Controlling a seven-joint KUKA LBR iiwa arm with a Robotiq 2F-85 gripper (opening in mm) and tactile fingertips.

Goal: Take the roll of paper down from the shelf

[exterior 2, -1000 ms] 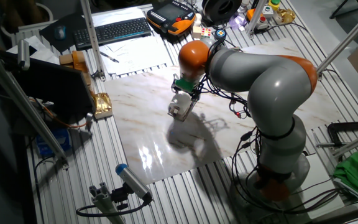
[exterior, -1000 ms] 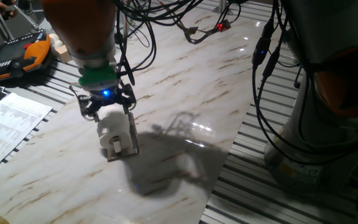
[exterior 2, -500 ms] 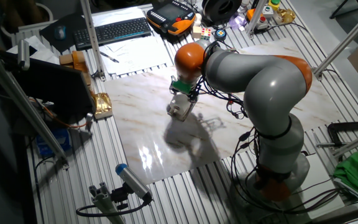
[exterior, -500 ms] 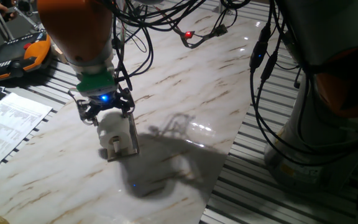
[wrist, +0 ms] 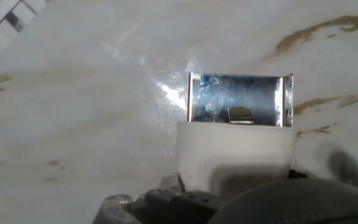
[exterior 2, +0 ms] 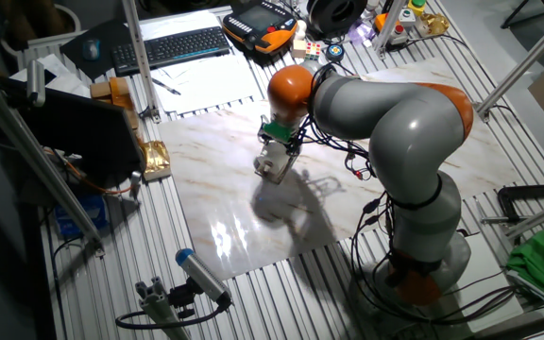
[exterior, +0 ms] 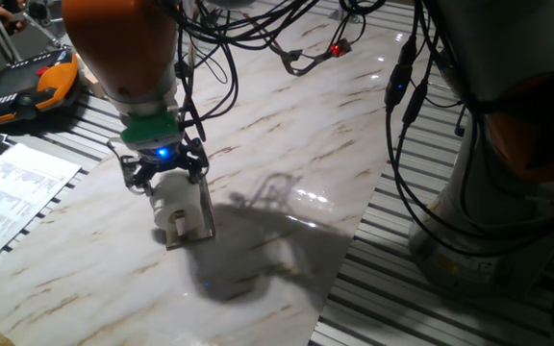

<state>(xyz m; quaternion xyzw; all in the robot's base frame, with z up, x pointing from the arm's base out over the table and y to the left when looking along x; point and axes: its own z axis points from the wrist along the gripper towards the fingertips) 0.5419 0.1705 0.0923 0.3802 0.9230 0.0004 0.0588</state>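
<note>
Your marble-patterned desk (exterior: 296,144) carried printed sheets (exterior: 12,197) at its left edge. Just right of them, the pincer (exterior: 166,176) sat low over the roll of paper (exterior: 173,197), fingers apart on either side; I couldn't tell whether they gripped. The roll sat on the shelf (exterior: 203,213). A skewed pull could have dragged or tipped the holder.

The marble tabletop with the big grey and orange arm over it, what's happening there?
The arm's two-finger gripper is down over a small white paper roll that sits on a little shiny metal holder standing on the marble table. The fingers straddle the roll from above; whether they have closed on it I can't tell. The roll is not yet off its holder.
</note>
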